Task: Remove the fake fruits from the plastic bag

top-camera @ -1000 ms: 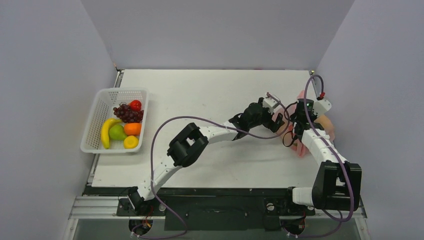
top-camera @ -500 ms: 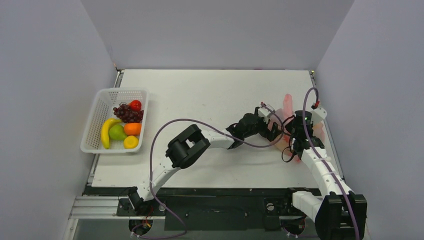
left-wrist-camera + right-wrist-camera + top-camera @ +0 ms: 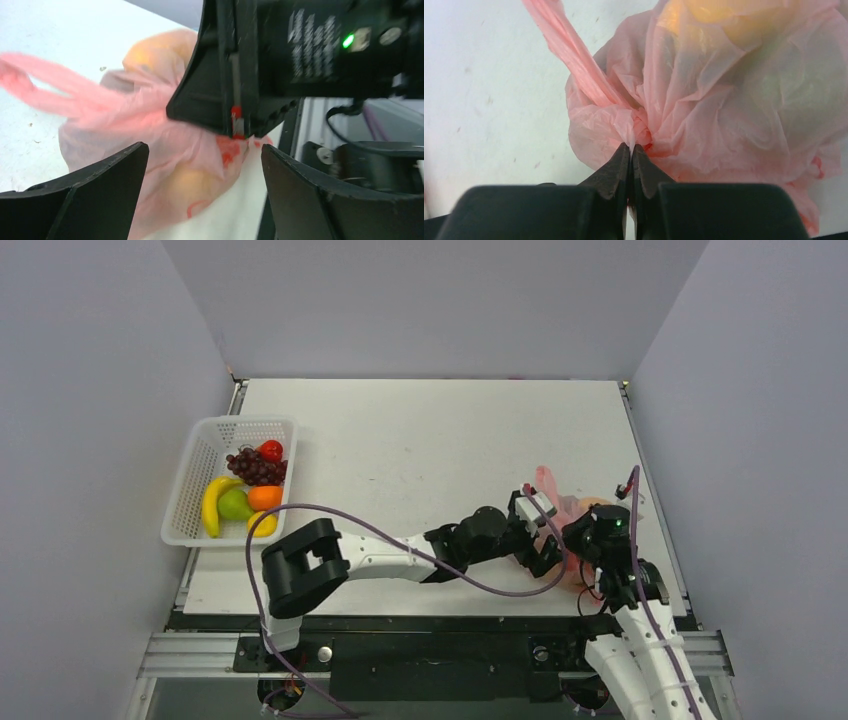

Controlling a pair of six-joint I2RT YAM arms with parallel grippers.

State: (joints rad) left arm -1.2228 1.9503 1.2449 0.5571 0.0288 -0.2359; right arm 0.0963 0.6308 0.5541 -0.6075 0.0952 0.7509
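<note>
The pink plastic bag (image 3: 563,512) lies bunched at the table's near right. Yellow-orange fruits show through its film in the left wrist view (image 3: 152,47) and the right wrist view (image 3: 734,15). My right gripper (image 3: 630,146) is shut on a pinch of the bag's film (image 3: 704,100); it also shows in the top view (image 3: 583,558). My left gripper (image 3: 202,155) is open, its fingers (image 3: 105,172) either side of the bag's lower end (image 3: 150,150), just left of the right gripper. One loop handle (image 3: 569,55) trails away from the bag.
A white mesh basket (image 3: 196,476) at the table's left holds a banana (image 3: 211,505), a green pear (image 3: 235,505), an orange (image 3: 265,497), grapes (image 3: 256,468) and a red fruit (image 3: 270,450). The table's near edge (image 3: 430,612) lies close behind the grippers.
Both arms have drawn back toward the near edge, and the bag has come with them from the far right toward the near right. The right gripper has kept its pinch on the film.
</note>
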